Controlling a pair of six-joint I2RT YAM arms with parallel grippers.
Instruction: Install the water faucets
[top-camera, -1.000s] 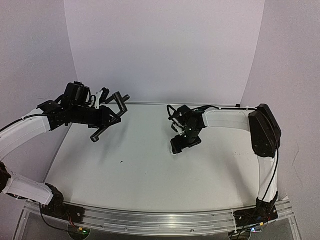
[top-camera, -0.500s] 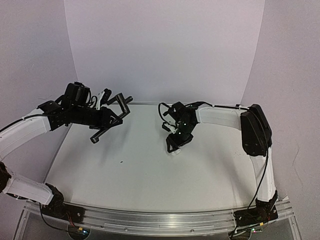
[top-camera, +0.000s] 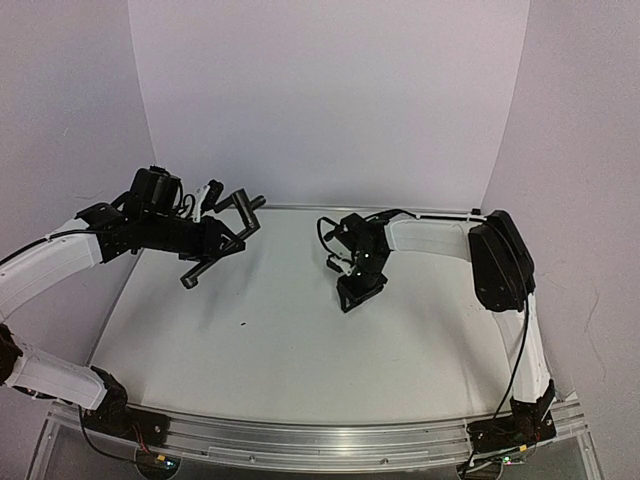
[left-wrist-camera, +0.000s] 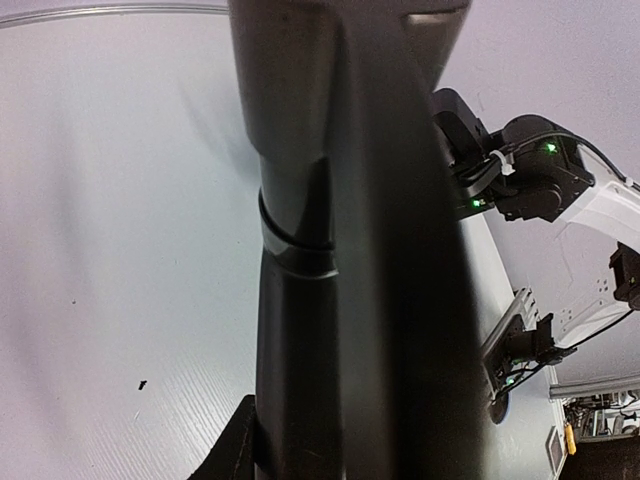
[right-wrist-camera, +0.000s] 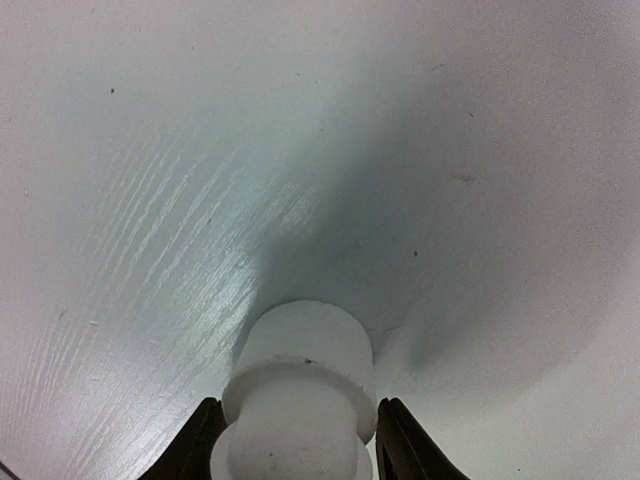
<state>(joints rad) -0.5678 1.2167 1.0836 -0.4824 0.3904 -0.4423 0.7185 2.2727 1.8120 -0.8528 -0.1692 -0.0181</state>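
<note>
Seen from above, the left jaws clamp a slim black cranked metal pipe (top-camera: 197, 268) tilted over the white tabletop (top-camera: 280, 340)'s left rear; the left wrist view, filled by pipe, suggests it could swivel; the right wrist view shows the right jaws nipping a small white plastic fitting (right-wrist-camera: 300, 370) at the tabletop, where it might pop free.

We see the black pipe (left-wrist-camera: 340, 250) filling the middle, top to bottom, a ring-like seam partway down; the white table (left-wrist-camera: 120, 200) lies left, with dark specks (left-wrist-camera: 141, 383); the right arm (left-wrist-camera: 540, 185), green lights lit, stands beyond.
</note>
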